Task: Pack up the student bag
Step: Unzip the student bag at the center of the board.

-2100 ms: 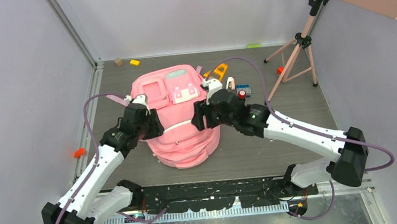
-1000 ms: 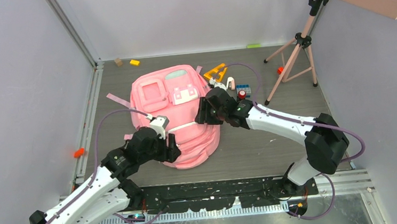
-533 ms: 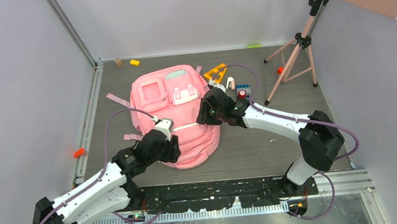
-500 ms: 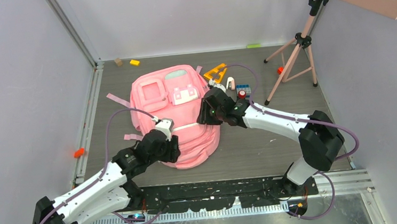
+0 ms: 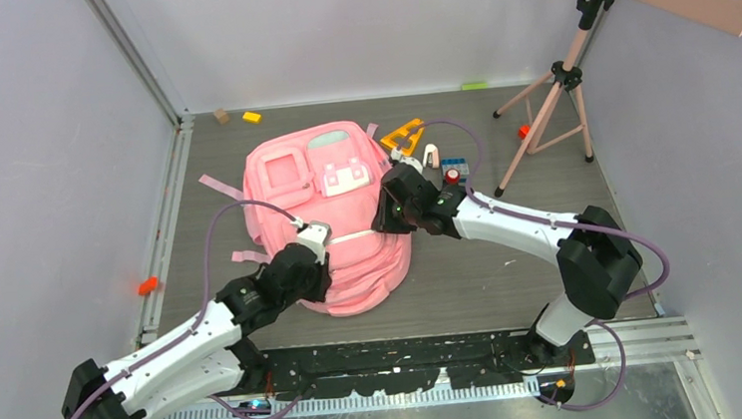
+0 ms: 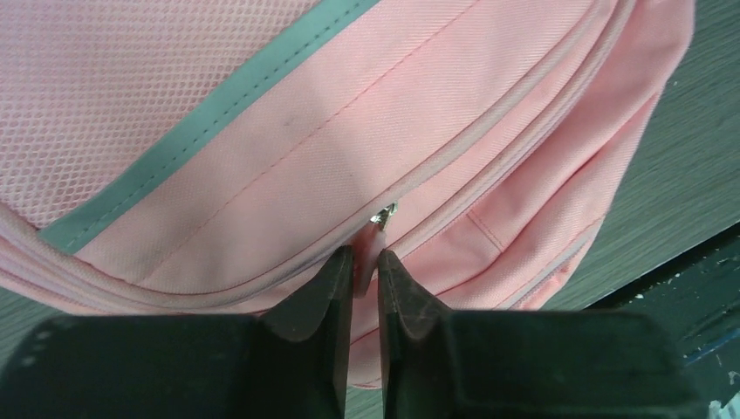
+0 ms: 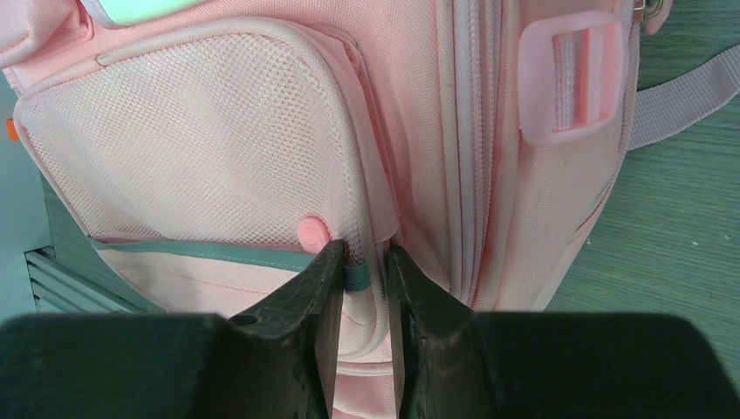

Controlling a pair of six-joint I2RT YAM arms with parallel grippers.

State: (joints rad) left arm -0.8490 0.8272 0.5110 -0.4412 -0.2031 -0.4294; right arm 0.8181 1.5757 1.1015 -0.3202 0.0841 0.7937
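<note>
The student bag (image 5: pixel 332 213) lay flat on the bench (image 5: pixel 513 278), a little left of centre between the far and near edges. The left claw (image 6: pixel 365 266) was pinched together on the pink zipper pull (image 6: pixel 369 251) at the bag's near end, probably to draw the zip open. The right claw (image 7: pixel 365 262) was clamped on the trimmed edge of the mesh pocket (image 7: pixel 201 148), seemingly to brace the fabric against that pull.
</note>
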